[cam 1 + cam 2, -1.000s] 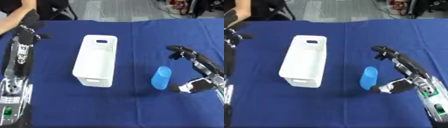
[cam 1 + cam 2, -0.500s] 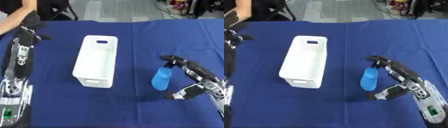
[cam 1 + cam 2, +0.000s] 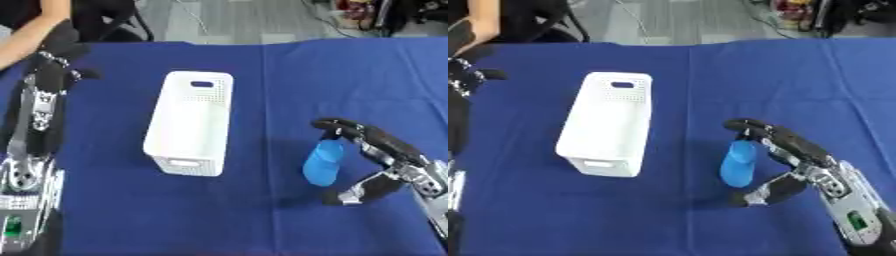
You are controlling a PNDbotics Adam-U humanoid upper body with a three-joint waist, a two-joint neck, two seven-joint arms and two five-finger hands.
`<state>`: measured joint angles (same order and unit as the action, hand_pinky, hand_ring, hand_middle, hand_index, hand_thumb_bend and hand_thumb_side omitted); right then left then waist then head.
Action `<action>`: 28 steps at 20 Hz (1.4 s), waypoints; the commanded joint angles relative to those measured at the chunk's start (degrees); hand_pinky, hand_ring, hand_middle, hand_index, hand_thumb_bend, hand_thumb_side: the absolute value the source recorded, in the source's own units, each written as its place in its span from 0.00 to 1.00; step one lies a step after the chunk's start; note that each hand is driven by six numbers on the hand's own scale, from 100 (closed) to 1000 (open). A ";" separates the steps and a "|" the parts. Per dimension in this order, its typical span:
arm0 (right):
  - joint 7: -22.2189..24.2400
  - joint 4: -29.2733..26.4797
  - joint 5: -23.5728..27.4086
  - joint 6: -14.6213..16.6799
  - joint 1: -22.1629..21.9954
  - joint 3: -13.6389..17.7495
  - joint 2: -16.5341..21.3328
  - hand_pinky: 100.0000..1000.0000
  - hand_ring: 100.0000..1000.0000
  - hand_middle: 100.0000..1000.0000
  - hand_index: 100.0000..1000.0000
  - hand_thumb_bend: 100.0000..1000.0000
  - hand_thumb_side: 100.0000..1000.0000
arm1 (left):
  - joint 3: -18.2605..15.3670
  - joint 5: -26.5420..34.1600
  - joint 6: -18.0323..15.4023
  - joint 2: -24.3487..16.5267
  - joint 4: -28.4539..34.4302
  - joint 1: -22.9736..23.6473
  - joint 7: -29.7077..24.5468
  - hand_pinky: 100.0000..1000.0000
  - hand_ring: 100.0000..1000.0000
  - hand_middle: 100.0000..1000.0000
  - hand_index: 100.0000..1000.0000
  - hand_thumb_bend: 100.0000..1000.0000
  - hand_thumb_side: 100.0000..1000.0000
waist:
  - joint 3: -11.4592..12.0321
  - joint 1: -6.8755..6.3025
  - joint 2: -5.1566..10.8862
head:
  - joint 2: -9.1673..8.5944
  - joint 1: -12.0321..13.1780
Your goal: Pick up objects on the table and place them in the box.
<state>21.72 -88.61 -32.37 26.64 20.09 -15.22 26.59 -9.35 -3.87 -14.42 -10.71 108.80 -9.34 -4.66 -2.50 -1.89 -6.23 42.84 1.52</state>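
My left arm [image 3: 39, 115]: it runs up the left edge of the view, black with silver joints, lying over the blue cloth.
My left hand [image 3: 59, 45]: it sits at the far left corner of the table, well apart from everything else. I cannot tell whether its fingers are straight or curled.
Table [image 3: 262, 70]: covered in a dark blue cloth that fills most of the view, with grey floor beyond the far edge.
Box [image 3: 191, 127]: a white plastic box with small perforations, long and narrow, standing left of the middle with its open top up. Its long side runs away from me, and a handle slot shows in the far end wall. I see nothing inside it.
Cup [image 3: 323, 162]: a light blue cup to the right of the box, apart from it, leaning a little with its upper end tipped to the right. It is on my right side, in the near half of the table.
My right hand [image 3: 798, 155]: it comes in from the lower right corner. The fingers [image 3: 346, 127] arch over the top of the cup from the right, their tips at its upper rim, and the thumb [image 3: 363, 190] reaches in low beside its base. Fingers and thumb are spread apart around the cup with a gap between thumb and cup, so the hand is cupped about it and not closed.
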 commanded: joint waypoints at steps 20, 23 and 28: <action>0.13 1.11 -0.93 0.29 0.45 0.07 0.62 0.57 0.66 0.87 0.97 0.77 0.47 | 0.06 0.41 -0.15 -0.66 0.88 -0.65 -0.37 0.61 0.83 0.99 0.89 1.00 0.90 | -0.05 -0.05 0.59 | -0.83 -0.86; 0.18 1.38 -1.31 0.37 0.32 0.03 0.59 0.56 0.65 0.87 0.97 0.77 0.45 | 0.09 0.44 -0.15 -0.64 0.88 -0.66 -0.41 0.61 0.83 0.99 0.89 1.00 0.90 | -0.04 -0.04 0.61 | -0.81 -0.90; 0.33 1.44 -1.83 0.46 0.20 0.00 0.65 0.50 0.62 0.86 0.96 0.77 0.41 | 0.15 0.47 -0.14 -0.59 0.89 -0.68 -0.49 0.61 0.83 0.98 0.89 1.00 0.90 | 0.05 0.00 0.65 | -0.81 -0.95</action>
<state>21.97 -86.51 -33.97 26.98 20.01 -15.43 26.63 -9.33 -3.69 -14.41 -10.70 108.80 -9.35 -4.96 -2.53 -1.94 -6.23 42.81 1.44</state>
